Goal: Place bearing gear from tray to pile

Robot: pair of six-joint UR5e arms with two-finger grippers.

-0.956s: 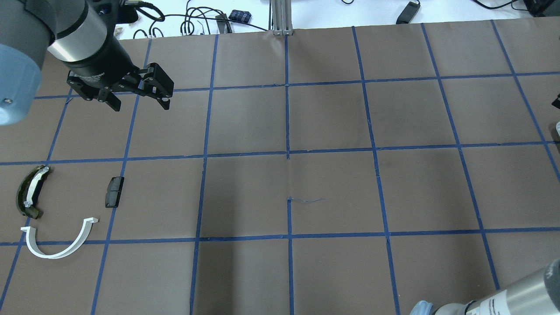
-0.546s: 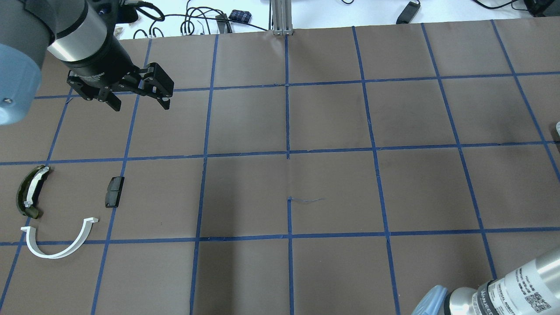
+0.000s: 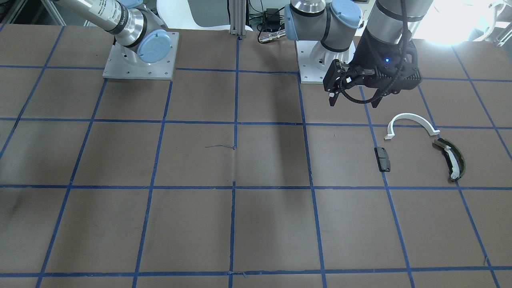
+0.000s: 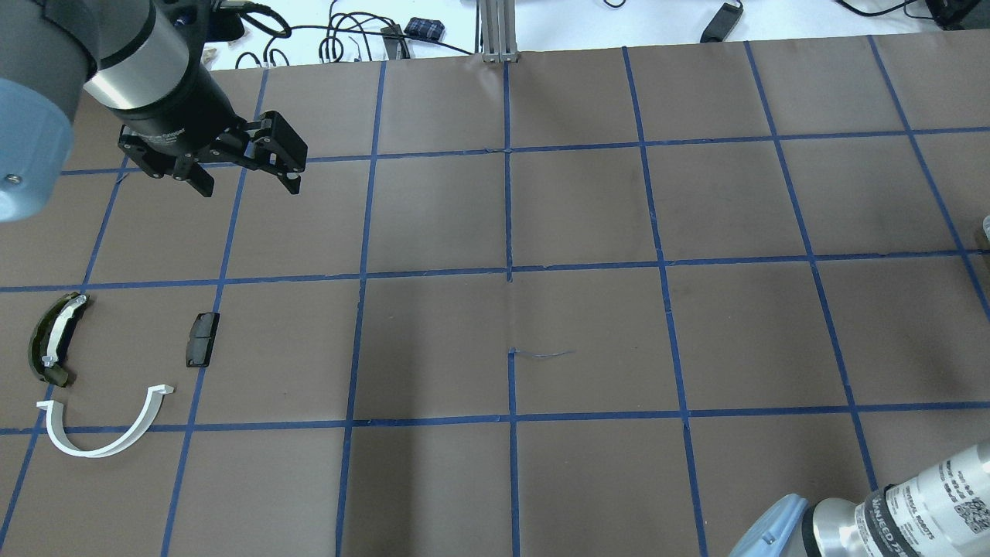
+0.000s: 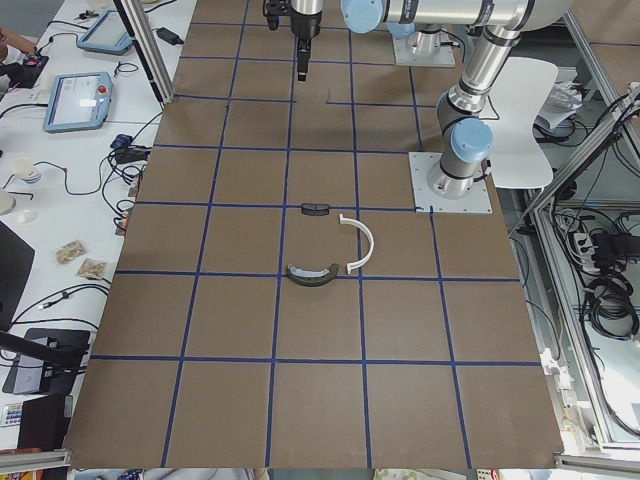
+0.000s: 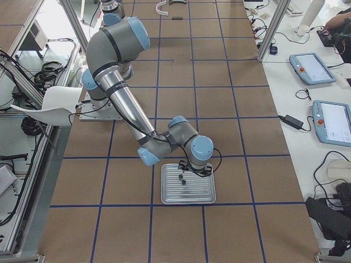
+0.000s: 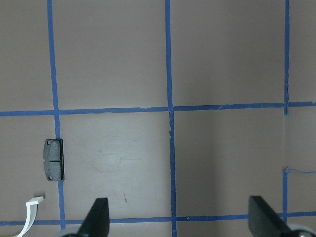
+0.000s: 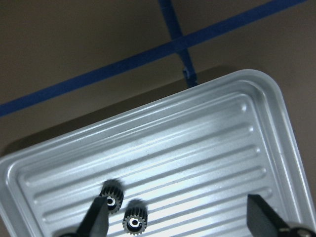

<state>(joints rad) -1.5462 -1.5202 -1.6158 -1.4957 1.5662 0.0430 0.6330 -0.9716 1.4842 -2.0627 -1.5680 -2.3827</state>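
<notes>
Partly cropped, right claw agape above 2 bearing gears in tray; left claw agape too.

two gears, one tray, three pile parts

Two small dark toothed gears w/ pale hubs are seen lying flat, side by side, in a ribbed metal tray near the counter's right-end edge. The pile is spread loose in the counter's left half: white half-ring, olive curved piece w/ white strip, black block, none touching.
</notes>
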